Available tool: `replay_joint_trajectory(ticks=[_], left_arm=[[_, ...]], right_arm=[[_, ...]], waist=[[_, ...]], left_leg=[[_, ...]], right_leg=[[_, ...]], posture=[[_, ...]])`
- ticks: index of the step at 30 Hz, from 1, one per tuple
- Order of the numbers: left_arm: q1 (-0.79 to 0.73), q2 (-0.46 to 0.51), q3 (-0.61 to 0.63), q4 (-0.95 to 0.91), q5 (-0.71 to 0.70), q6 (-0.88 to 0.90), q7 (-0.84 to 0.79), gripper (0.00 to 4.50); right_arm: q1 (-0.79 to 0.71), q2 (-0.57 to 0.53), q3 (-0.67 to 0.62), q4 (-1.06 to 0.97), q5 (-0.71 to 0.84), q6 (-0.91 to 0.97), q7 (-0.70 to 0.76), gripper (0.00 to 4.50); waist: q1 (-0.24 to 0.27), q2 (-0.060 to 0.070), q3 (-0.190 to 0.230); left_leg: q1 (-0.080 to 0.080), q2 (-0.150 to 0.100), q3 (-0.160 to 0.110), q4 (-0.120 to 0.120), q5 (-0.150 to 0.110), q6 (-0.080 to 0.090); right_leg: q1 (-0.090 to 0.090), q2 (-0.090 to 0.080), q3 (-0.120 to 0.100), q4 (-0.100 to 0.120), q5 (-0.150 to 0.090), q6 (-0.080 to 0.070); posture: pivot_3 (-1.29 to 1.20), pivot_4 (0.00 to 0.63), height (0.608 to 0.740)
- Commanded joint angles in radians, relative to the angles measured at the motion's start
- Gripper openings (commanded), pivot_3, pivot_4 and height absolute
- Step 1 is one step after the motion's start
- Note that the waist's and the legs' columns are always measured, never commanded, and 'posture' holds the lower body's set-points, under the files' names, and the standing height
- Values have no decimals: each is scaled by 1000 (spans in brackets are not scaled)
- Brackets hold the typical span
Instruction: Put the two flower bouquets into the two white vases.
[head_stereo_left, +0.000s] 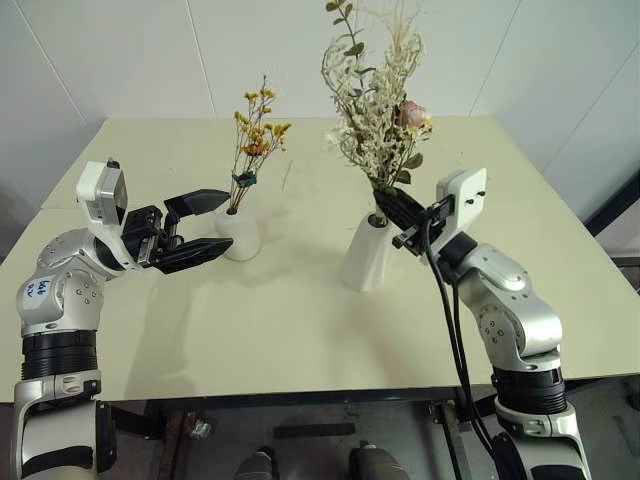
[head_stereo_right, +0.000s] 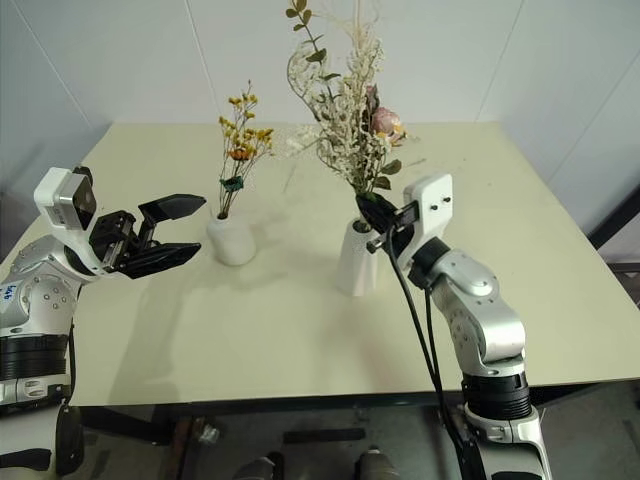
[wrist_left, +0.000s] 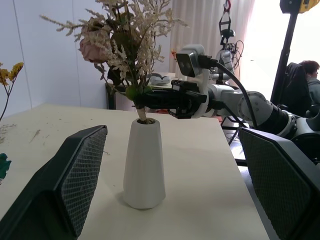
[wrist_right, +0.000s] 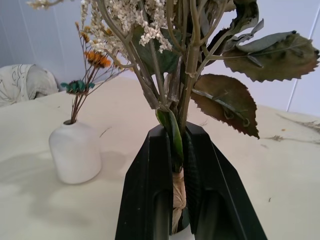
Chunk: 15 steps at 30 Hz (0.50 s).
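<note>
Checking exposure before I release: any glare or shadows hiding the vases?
Left wrist view: bright window glare behind, yet the tall vase reads clearly. Right wrist view: the right gripper blocks its mouth; the round vase is evenly lit. Head views: only soft shadows on the table.

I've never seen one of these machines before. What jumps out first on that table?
The big bunch of pale dried flowers with a pink rose towers near the table's middle, its stems in the tall white vase and pinched by the right gripper. To the left, a thin yellow sprig stands in the short round vase. Beside that vase the left gripper hangs open, holding nothing.
</note>
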Motion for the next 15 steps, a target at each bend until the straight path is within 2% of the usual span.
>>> replay_joint_trajectory(ticks=[1,9,13,15], left_arm=[[-17,2,6,-21,-2,-9,5,4500],[-21,-3,5,-12,3,-19,8,4500],[-17,-4,9,-10,3,-23,7,4500],[-13,-1,14,-9,3,-26,6,4500]], right_arm=[[-6,-1,5,-54,4,-10,6,371],[-24,-34,1,-77,5,11,22,3073],[-24,-107,-17,-102,15,53,54,4365],[-18,-161,-31,-116,30,77,88,4455]], waist=[[-1,0,0],[0,0,0],[2,0,0],[2,0,0]], left_leg=[[0,0,0,0,0,0],[0,0,0,0,0,0],[0,0,0,0,0,0],[0,0,0,0,0,0]], right_leg=[[0,0,0,0,0,0],[0,0,0,0,0,0],[0,0,0,0,0,0],[0,0,0,0,0,0]], posture=[[0,150,740],[0,150,740],[0,150,740],[0,150,740]])
